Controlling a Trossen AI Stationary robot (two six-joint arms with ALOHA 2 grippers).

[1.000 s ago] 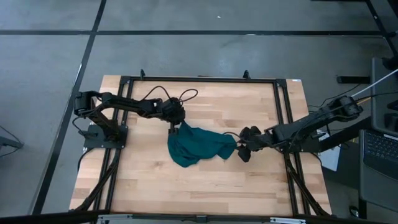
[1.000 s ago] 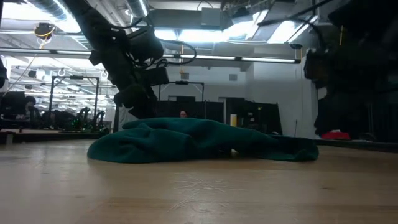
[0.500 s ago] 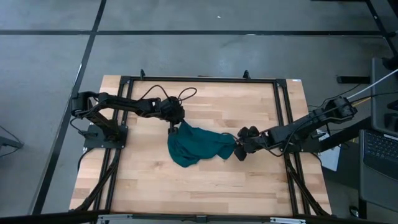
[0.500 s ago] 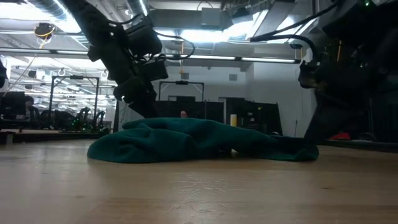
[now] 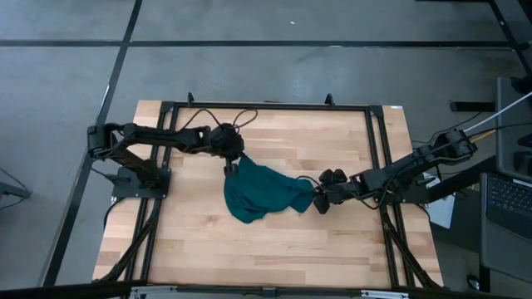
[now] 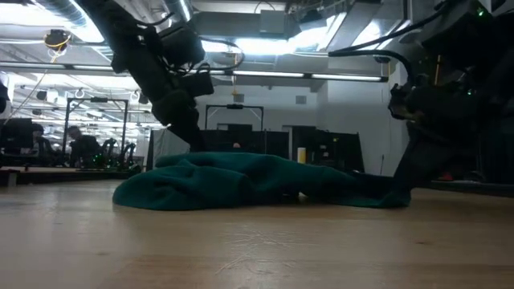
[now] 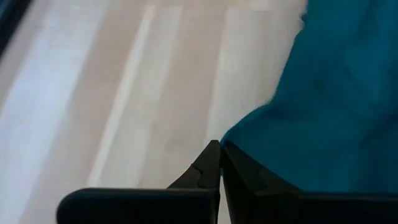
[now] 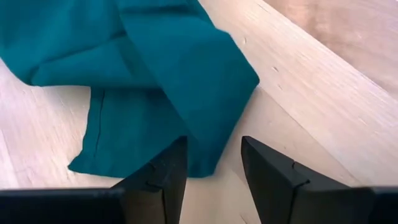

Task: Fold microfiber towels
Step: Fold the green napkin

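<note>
So the crumpled dark teal microfiber towel (image 5: 264, 193) sits mid light wooden worktop (image 5: 274, 249). Left gripper (image 5: 232, 167) is pinched tight on its far corner; right gripper (image 8: 211, 163) has its jaws apart, straddling the opposite corner.

towel (image 5: 261, 193): plain dark teal-green, no pattern
surface (image 5: 332, 141): pale wood, light and tan planks, fine grain
left hand (image 5: 232, 167): black
right hand (image 5: 317, 199): black
floor (image 5: 66, 75): grey, dark lines
</note>
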